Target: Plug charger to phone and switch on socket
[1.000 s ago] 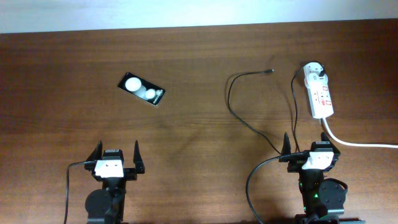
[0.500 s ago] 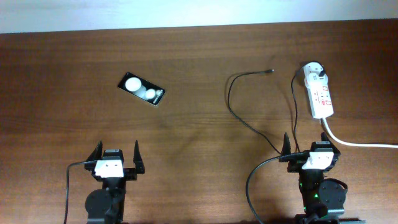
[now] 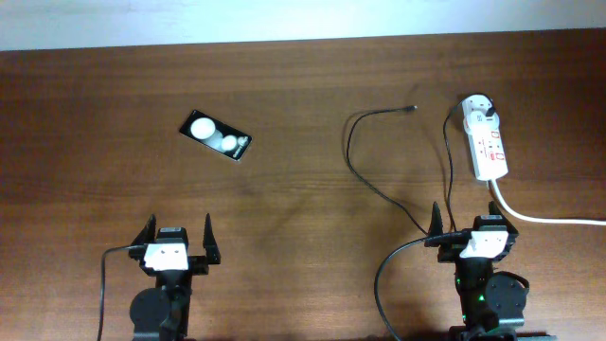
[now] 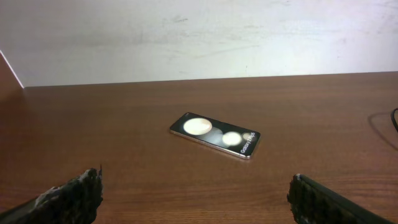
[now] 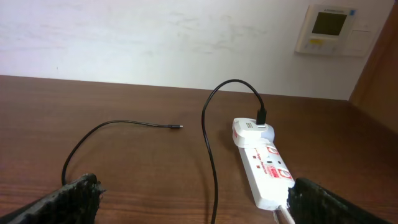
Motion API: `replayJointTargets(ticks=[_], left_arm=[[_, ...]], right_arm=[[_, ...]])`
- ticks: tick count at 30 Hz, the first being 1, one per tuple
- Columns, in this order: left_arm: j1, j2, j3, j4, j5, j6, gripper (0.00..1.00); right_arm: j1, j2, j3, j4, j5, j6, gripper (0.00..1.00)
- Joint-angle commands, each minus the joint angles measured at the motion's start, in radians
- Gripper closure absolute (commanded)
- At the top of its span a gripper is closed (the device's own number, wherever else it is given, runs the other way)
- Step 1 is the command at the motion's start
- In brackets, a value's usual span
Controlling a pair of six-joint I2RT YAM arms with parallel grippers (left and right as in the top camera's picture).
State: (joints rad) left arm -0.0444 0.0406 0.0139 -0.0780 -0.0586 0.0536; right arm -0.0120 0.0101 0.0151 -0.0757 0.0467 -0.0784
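Overhead start: go for the connector tip first

Judged from the layout, at the very first step, with nothing joined to the phone (image 3: 217,136). Find left gripper (image 3: 179,230) and right gripper (image 3: 472,225) low at the near edge, jaws of both spread wide and empty. Find the phone flat and slanted on the left half, ahead of the left gripper. Find the charger (image 3: 348,152) on the right half, with adapter (image 3: 480,107) already seated in the far end of the socket (image 3: 490,150). Follow the lead down toward the right arm and back out to a free tip (image 3: 413,109), well apart from the phone.

To do it well: pinch just behind the tip with the right gripper, not mid-loop, to keep the connector steerable. Steady the phone with the left, as likely to slide on smooth wood. Mind the slack near the right arm's base and avoid dragging the socket. Leave switching on for last.

Around it: dark brown wooden table (image 3: 303,76), glossy. Plain white wall (image 4: 199,31) behind, with a small wall panel (image 5: 328,29) up right. Thick white cord (image 3: 544,218) running off the right edge.
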Motion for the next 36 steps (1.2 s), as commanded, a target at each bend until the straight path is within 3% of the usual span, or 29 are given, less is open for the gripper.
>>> replayJointTargets(ticks=[1, 6, 11, 16, 19, 24, 28, 30, 36], left_arm=[[0.003, 0.004, -0.005, -0.002, 0.011, 0.016, 0.01], [0.003, 0.004, 0.003, 0.146, 0.100, 0.011, 0.01], [0.003, 0.004, 0.088, 0.116, 0.108, -0.046, 0.01], [0.003, 0.040, 0.281, -0.064, 0.077, -0.045, 0.01], [0.003, 0.161, 0.416, -0.132, 0.077, -0.046, 0.01], [0.003, 0.486, 0.689, -0.344, 0.077, -0.046, 0.01], [0.003, 0.798, 1.005, -0.721, 0.080, -0.072, 0.01], [0.003, 0.940, 1.140, -0.889, 0.196, -0.072, 0.01], [0.003, 1.145, 1.157, -1.008, 0.579, -0.072, 0.01]], right_arm=[[0.005, -0.005, -0.010, -0.003, -0.010, 0.004, 0.01], [0.005, -0.005, -0.010, -0.003, -0.010, 0.004, 0.01], [0.005, -0.005, -0.010, -0.003, -0.010, 0.004, 0.01], [0.005, -0.005, -0.010, -0.003, -0.010, 0.004, 0.01], [0.005, -0.005, -0.010, -0.003, -0.010, 0.004, 0.01], [0.005, -0.005, -0.010, -0.003, -0.010, 0.004, 0.01], [0.005, -0.005, -0.010, -0.003, -0.010, 0.004, 0.01], [0.005, -0.005, -0.010, -0.003, -0.010, 0.004, 0.01], [0.005, -0.005, -0.010, -0.003, -0.010, 0.004, 0.01]])
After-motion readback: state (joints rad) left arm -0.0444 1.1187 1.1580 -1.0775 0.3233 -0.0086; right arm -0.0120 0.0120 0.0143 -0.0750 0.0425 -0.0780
